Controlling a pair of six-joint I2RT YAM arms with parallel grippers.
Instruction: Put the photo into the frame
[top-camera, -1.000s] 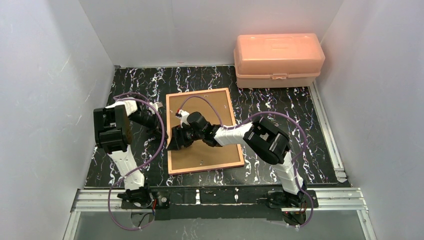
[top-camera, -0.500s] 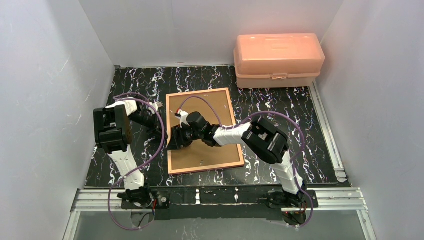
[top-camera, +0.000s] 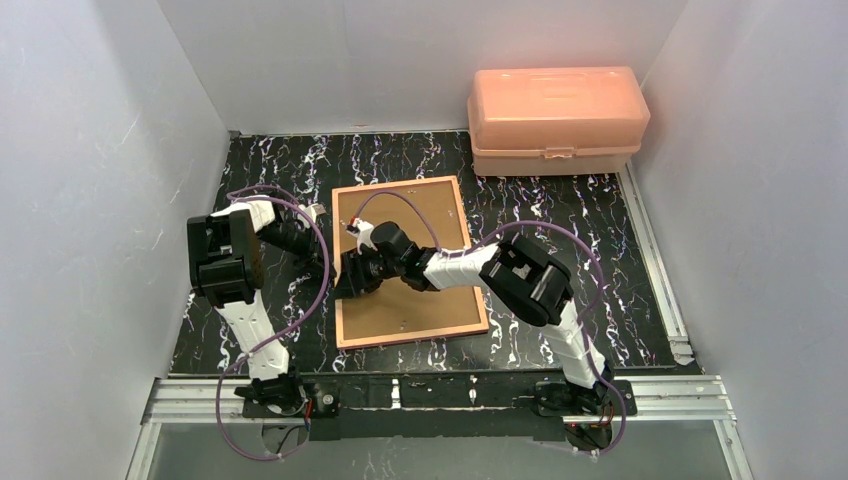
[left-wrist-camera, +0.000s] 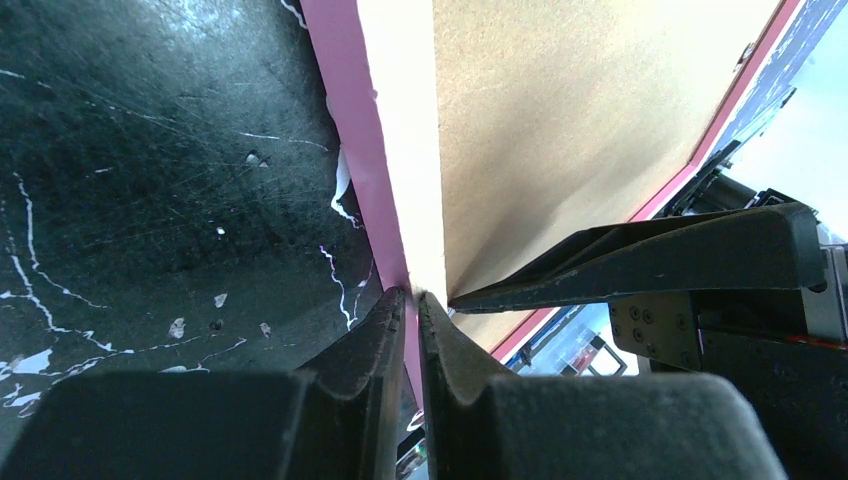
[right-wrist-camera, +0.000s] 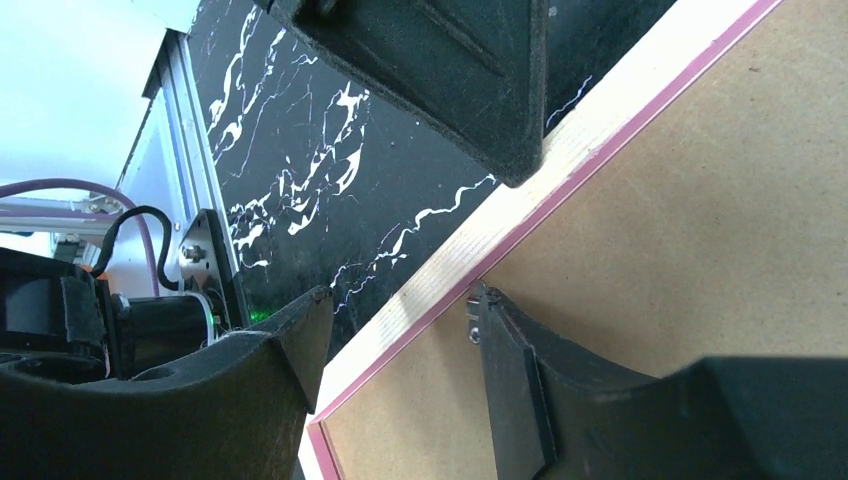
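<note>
Left gripper (left-wrist-camera: 412, 295): jaws nearly together, pressed against the thin rim of the frame (left-wrist-camera: 395, 150) on its 9 o'clock side.
Right gripper (right-wrist-camera: 400, 300): jaws parted and holding nothing, straddling that same rim; one finger rests on the backing board (top-camera: 420, 215) beside a small metal tab (right-wrist-camera: 472, 315), the other hangs over the table (top-camera: 400, 155).
Frame: near the table's centre, tan back upward, pink showing along its edges.
Backing board: brown, sitting inside the frame.
Peach box (top-camera: 555, 110): at 1 o'clock from the frame, just apart, lid down.
</note>
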